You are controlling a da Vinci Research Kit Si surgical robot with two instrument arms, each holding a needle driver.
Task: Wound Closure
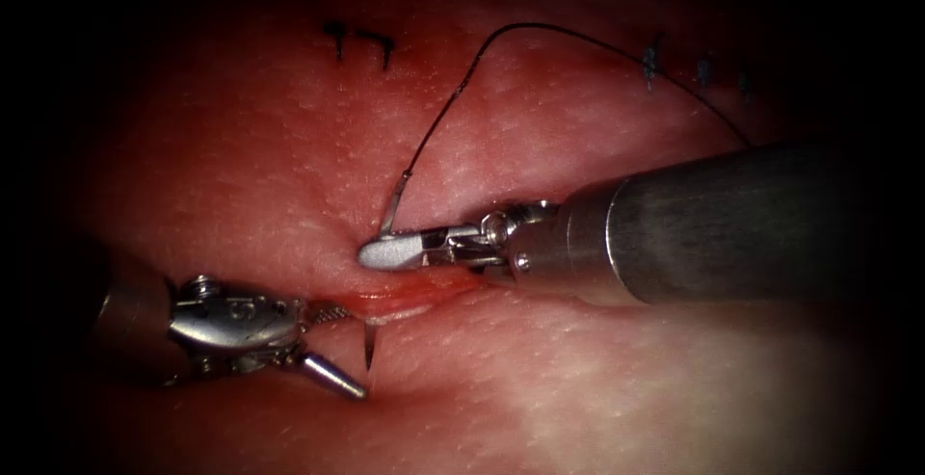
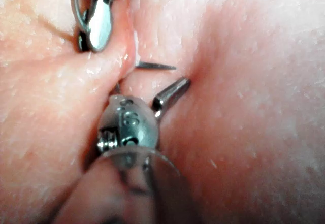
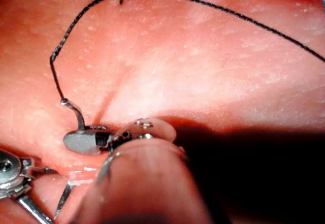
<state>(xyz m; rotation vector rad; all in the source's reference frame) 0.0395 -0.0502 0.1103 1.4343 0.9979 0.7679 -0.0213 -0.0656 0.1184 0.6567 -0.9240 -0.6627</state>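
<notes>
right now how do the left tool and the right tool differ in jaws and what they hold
The left tool has its jaws spread open around the needle tip and holds nothing; the right tool has its jaws shut on the needle near its thread end. The left tool sits at the cut beside the needle's tip, which pokes out of the tissue below the cut; the right tool lies above the cut. Both are close to the cut.

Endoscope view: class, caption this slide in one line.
Right tool grips the curved steel needle near its thread end; its tip emerges below the cut, beside the open left tool.
</notes>
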